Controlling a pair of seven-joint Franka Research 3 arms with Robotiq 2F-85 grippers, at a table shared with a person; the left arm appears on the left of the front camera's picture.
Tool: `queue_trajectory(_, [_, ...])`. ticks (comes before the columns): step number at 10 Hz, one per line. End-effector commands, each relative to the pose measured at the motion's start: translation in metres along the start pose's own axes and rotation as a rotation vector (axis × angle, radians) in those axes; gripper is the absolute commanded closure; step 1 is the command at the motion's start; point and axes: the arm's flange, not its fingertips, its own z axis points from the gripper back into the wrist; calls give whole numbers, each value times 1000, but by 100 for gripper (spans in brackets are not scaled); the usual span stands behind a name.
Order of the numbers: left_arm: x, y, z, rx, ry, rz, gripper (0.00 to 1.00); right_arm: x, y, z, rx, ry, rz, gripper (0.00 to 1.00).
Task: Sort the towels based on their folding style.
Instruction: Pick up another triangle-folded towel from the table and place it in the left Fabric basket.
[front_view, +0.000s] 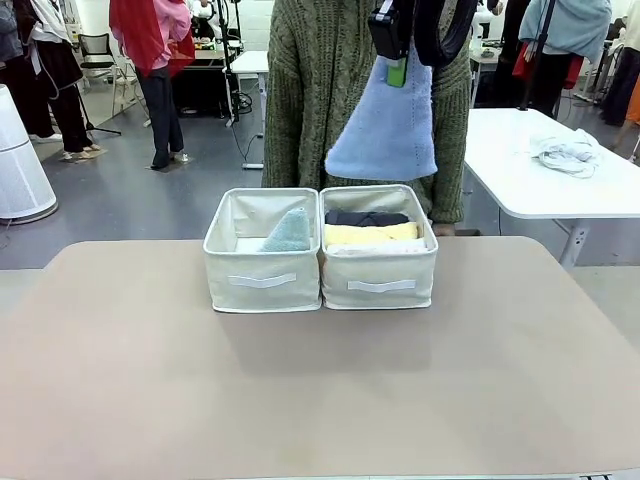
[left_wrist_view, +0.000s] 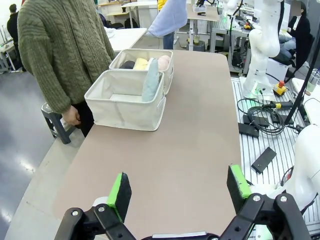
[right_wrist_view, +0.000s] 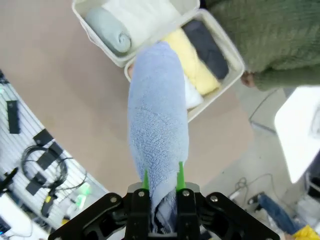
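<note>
Two fabric bins stand side by side, touching, near the far edge of the worktop (front_view: 320, 400), about midway between its left and right edges. The near half of the worktop and both side margins are bare.

Left bin (front_view: 262, 270): one pale green cone towel (front_view: 289, 232), leaning against the wall shared with the right bin; the bin floor beside it is open.

Right bin (front_view: 380, 272): dark grey roll (front_view: 366, 217) at the far wall, yellow roll (front_view: 370, 235) next, then white roll, pink roll nearest the front wall. The pink roll (left_wrist_view: 163, 62) shows in the left wrist view. Count: four rolls.

Right gripper (right_wrist_view: 161, 181) clenched on the narrow tip of the lavender-blue cone towel (front_view: 385, 125), which hangs wide end down above the right bin's far edge, clear of the rim. Cones: two.

Left gripper (left_wrist_view: 180, 189) released, jaws wide, over the bare worktop well short of the bins.

A person in a green sweater (front_view: 330, 80) stands at the far edge behind the bins.
</note>
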Motion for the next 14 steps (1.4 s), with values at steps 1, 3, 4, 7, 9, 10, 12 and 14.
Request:
queue_trajectory(1, [0,-2,0,8,12,-1,0,28,-15,-17,20,-141,170,82])
queue_trajectory(3, [0,-2,0,8,12,-1,0,59,-22,-36,28,-216,363,82])
queue_trajectory(4, [0,-2,0,8,12,-1,0,73,-22,-43,38,-236,442,82])
queue_trajectory(7, [0,-2,0,8,12,-1,0,109,-18,-73,115,-282,556,82])
queue_trajectory(9, [0,-2,0,8,12,-1,0,97,-13,-82,78,-261,528,82])
queue_trajectory(10, [0,-2,0,8,12,-1,0,97,-13,-82,78,-261,528,82])
queue_trajectory(12, [0,-2,0,8,12,-1,0,103,-13,-88,88,-263,533,82])
queue_trajectory(14, [0,-2,0,8,12,-1,0,126,-12,-114,104,-284,669,82])
